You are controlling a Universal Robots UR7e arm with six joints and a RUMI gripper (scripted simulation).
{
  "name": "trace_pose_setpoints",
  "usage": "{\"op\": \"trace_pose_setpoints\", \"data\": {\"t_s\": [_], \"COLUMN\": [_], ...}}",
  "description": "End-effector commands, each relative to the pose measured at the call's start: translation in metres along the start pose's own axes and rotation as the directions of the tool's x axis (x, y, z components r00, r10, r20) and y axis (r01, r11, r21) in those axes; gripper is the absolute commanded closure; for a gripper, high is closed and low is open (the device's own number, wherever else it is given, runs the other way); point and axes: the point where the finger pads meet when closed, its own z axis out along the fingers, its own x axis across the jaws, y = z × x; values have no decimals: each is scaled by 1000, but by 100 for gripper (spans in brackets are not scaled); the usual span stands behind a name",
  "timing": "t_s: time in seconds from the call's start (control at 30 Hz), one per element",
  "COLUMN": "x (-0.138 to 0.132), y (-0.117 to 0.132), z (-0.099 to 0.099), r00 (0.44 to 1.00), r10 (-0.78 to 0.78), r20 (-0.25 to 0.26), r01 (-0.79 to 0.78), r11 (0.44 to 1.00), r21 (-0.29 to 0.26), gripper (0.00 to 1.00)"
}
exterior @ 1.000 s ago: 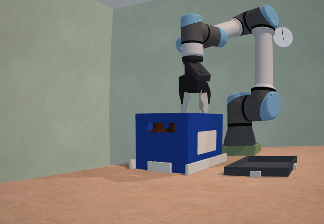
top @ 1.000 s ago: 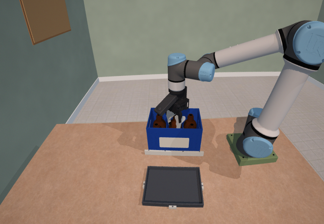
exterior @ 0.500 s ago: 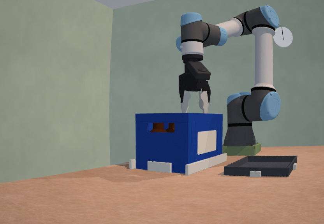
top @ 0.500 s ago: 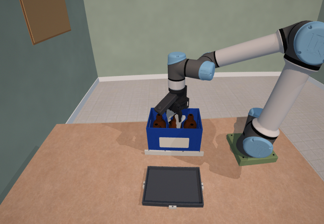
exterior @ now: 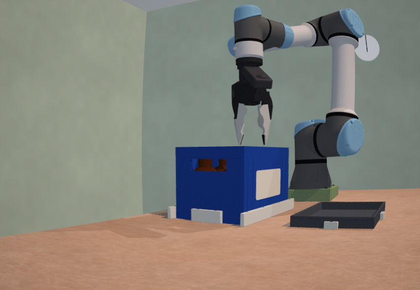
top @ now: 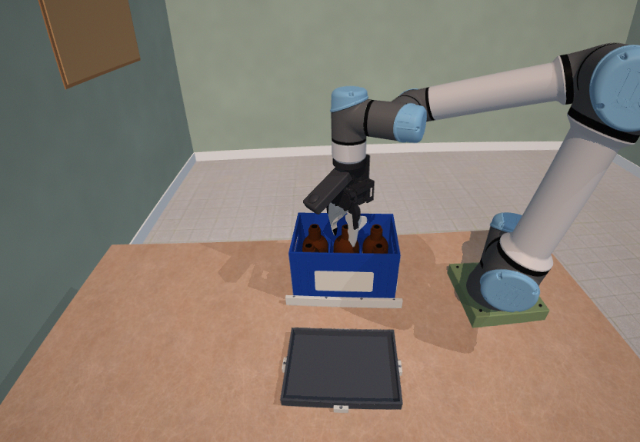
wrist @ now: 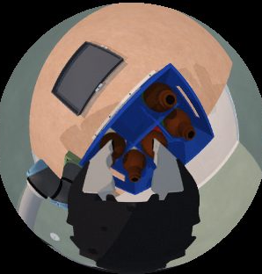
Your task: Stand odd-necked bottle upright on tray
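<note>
The blue crate (top: 304,277) (exterior: 210,193) stands on the table. It holds five brown bottles, three in the back row and two at the front corners; the front middle compartment is empty. The back left bottle (top: 315,242) (wrist: 178,122), front left bottle (wrist: 157,97) and back right bottle (top: 375,242) (wrist: 134,162) show best. The other two are partly hidden by the fingers in the wrist view. I cannot tell which neck differs. The gripper (top: 344,239) (exterior: 252,143) is open and empty, pointing down just above the crate's rim. The dark tray (top: 338,367) (exterior: 305,221) (wrist: 83,79) is empty.
A long white strip (top: 343,301) (exterior: 267,212) lies along the crate's front foot, between crate and tray. Small white blocks sit at the tray's sides. The arm's green base plate (top: 508,317) (exterior: 310,195) stands right of the crate.
</note>
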Motion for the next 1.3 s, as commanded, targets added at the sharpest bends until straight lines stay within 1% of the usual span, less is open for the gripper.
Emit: {"op": "trace_pose_setpoints", "data": {"t_s": [0.0, 0.27, 0.67, 0.7, 1.27], "x": [0, 0, 0, 0, 0], "y": [0, 0, 0, 0, 0], "z": [-19, -38, -44, -44, -44], "r00": [1000, 1000, 1000, 1000, 1000], "r10": [0, 0, 0, 0, 0], "r20": [0, 0, 0, 0, 0], "r01": [0, 0, 0, 0, 0], "r11": [1000, 1000, 1000, 1000, 1000], "r21": [0, 0, 0, 0, 0], "gripper": [62, 62, 62, 100, 100]}}
